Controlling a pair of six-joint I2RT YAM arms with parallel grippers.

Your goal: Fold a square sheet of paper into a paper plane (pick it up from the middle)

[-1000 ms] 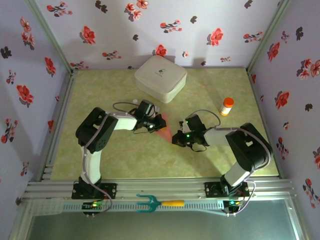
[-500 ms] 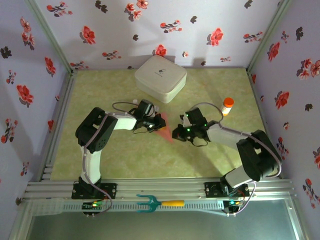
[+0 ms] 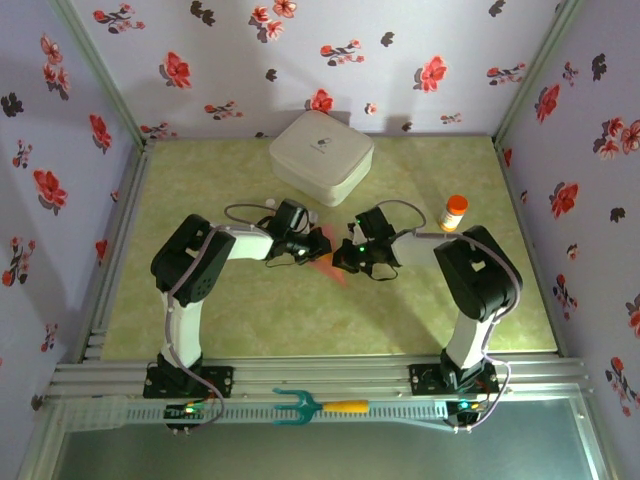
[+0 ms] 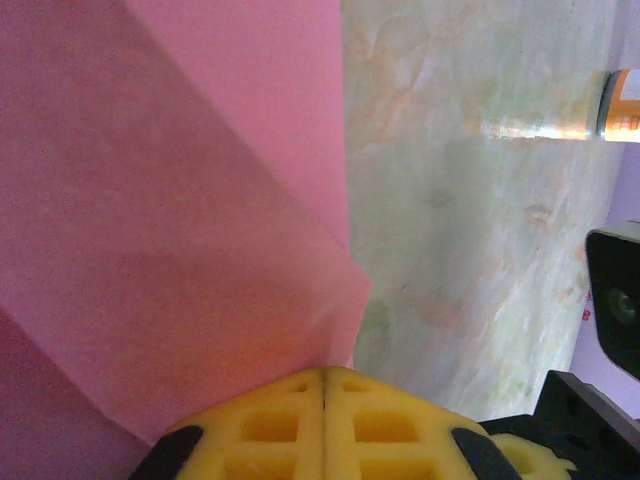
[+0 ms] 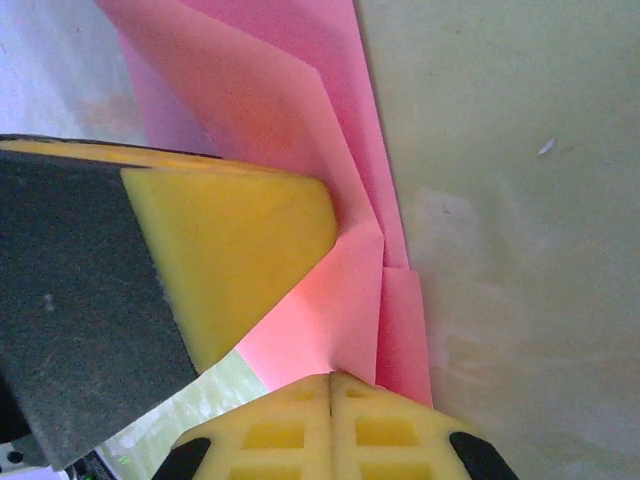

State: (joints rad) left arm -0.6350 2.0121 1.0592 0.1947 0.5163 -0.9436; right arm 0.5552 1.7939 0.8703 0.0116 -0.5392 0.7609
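The square sheet of paper (image 3: 327, 256) lies mid-table, pink and folded into overlapping flaps (image 5: 330, 200), flat on the green surface (image 4: 170, 220). My left gripper (image 3: 308, 246) is shut, its yellow tips (image 4: 323, 375) resting on the sheet's middle. One of its fingers (image 5: 230, 235) lies across the paper in the right wrist view. From the right, my right gripper (image 3: 340, 262) comes in shut as well, tips (image 5: 330, 378) set against the edge of a flap beside a crease. No paper shows between either pair of pads.
A white rounded box (image 3: 321, 155) stands behind the grippers. An orange-capped bottle (image 3: 454, 212) stands to the right, also seen lying across the left wrist view (image 4: 620, 105). A teal fork-like tool (image 3: 300, 406) rests on the front rail.
My right gripper has slid left and a little away from me onto the paper, its arm folding in. The left gripper and the paper have stayed put.
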